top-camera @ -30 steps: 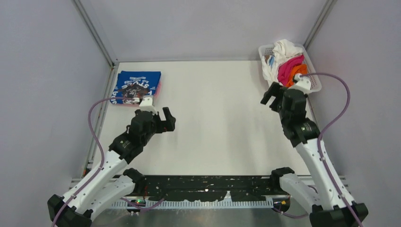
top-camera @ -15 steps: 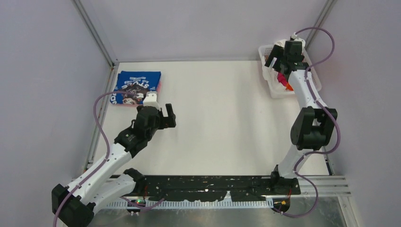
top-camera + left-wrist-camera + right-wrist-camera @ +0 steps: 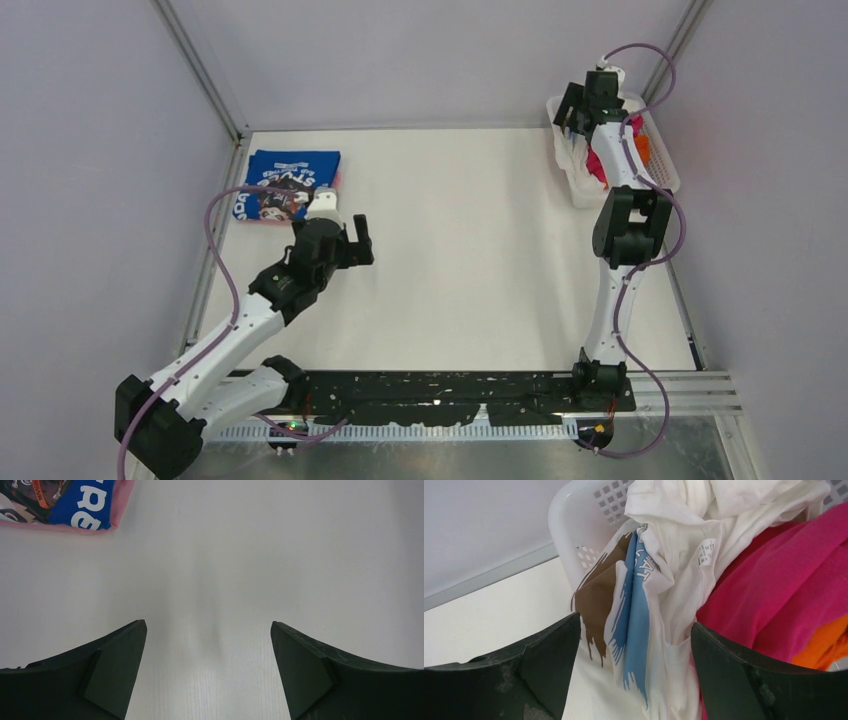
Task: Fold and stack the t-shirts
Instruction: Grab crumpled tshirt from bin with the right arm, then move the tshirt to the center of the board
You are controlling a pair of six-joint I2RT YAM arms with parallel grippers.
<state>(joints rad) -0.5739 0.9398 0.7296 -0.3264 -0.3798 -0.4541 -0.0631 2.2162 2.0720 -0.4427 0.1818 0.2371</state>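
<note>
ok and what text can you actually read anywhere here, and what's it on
"AT": partial letters on the blue brush stroke of the white t-shirt; the rest is lost in folds.
White lettering on the blue t-shirt: too small from above, cut off in the left wrist view.
Print on the white shirt's sewn label: too small to read.

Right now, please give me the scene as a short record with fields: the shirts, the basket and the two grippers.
pile: blue shirt lying on pink shirt, far left of the table
basket: far right corner; holds white shirt, magenta shirt and orange shirt, all crumpled
left gripper: open, empty, over bare table near the pile
right gripper: open, at the basket, aimed at the white shirt; nothing gripped yet
</note>
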